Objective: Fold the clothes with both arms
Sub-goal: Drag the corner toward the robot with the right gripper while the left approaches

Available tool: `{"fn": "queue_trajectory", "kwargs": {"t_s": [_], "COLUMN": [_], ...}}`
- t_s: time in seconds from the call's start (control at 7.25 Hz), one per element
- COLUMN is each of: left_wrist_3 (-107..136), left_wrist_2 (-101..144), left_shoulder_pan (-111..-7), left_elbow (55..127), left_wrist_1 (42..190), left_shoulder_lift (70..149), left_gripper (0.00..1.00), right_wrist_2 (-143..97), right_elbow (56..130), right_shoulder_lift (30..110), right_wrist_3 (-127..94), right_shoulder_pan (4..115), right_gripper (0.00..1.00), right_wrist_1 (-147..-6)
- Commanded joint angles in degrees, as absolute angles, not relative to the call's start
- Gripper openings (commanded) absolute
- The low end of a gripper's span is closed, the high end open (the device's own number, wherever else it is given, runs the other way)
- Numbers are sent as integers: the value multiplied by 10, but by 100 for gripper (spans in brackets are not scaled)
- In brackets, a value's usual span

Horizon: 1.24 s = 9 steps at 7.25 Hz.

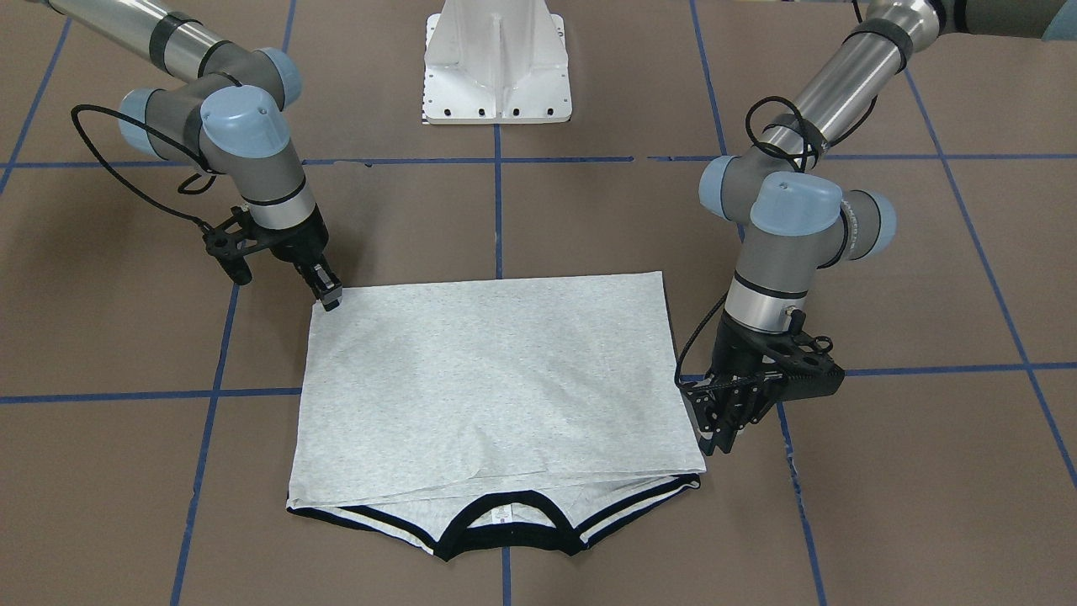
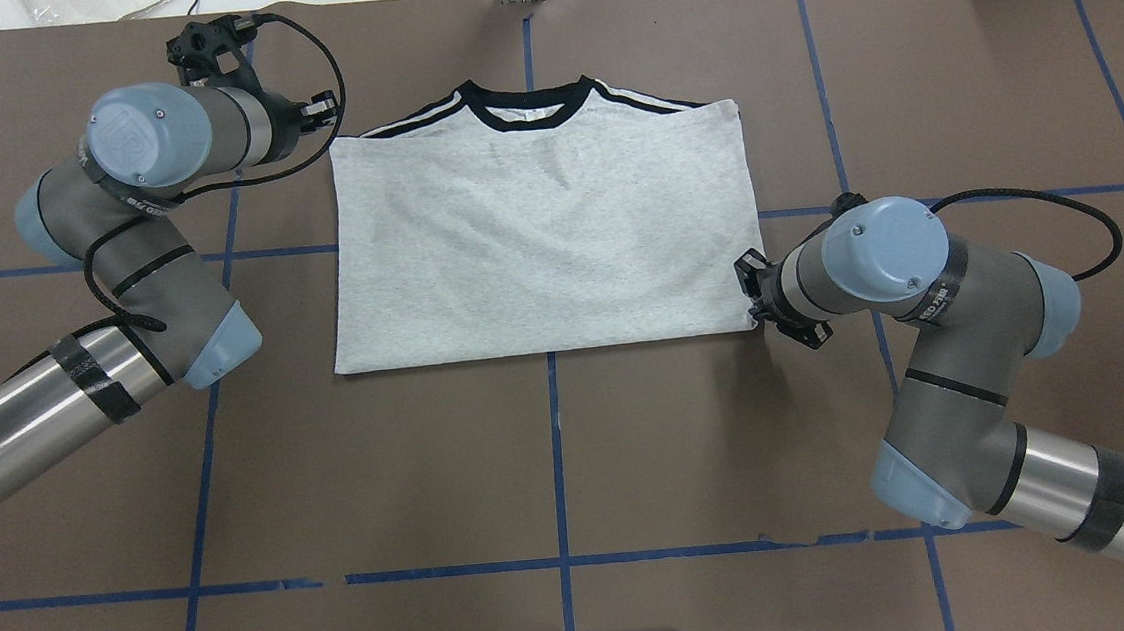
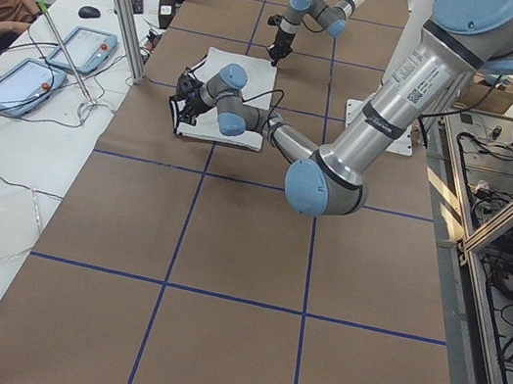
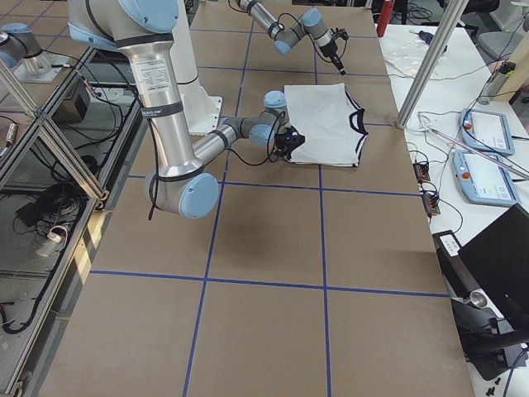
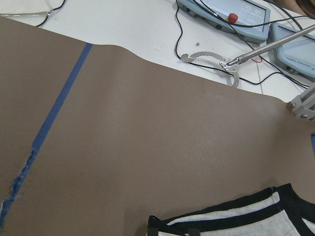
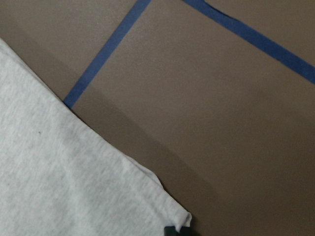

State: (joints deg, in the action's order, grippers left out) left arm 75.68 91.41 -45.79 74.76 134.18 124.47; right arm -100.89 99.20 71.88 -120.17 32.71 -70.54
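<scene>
The T-shirt [image 2: 541, 237] lies flat in the middle of the brown table [image 2: 553, 457]. It is folded in half, with its plain grey back on top. The black collar [image 2: 531, 112] and striped shoulders [image 5: 221, 219] show past the top layer's edge, on the side far from the robot.

In the overhead view, the left gripper [image 1: 717, 442] is on the left, low over the table just beside the shirt's far corner by the shoulder stripes and apart from the cloth. Its fingers stand part open.

On the right, the right gripper [image 1: 329, 299] sits at the shirt's near corner on the folded edge. Its fingers look close together, and one fingertip [image 6: 170, 229] meets the puckered corner. They are closing on the cloth.
</scene>
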Motion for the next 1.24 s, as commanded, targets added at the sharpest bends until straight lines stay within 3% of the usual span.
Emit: {"fn": "queue_trajectory", "kwargs": {"t_s": [0.0,0.41,0.69,0.96,1.1], "left_wrist_3": [758,775,856,946,966], "left_wrist_2": [914,919,1008,1028,1028], "left_shoulder_pan": [-458,-451,-436,-376,-355], "left_elbow": [757,823,921,982,982], "left_wrist_1": [1337,1282,1262,1258,1258], "left_shoulder_lift": [1245,1243,1205,1174,1172], "left_gripper": [32,32,32,33,36], "right_wrist_2": [-1012,-1067,-1192,-1281,-1275], "right_elbow": [1026,1144,1252,1292,1290], "right_shoulder_lift": [738,836,905,959,967], "right_wrist_3": [-1203,-1208,-1208,-1215,-1229], "right_shoulder_pan": [327,309,237,127,88], "right_gripper": [0,0,0,0,92], "right_wrist_1": [-707,-713,-715,-714,-715]}}
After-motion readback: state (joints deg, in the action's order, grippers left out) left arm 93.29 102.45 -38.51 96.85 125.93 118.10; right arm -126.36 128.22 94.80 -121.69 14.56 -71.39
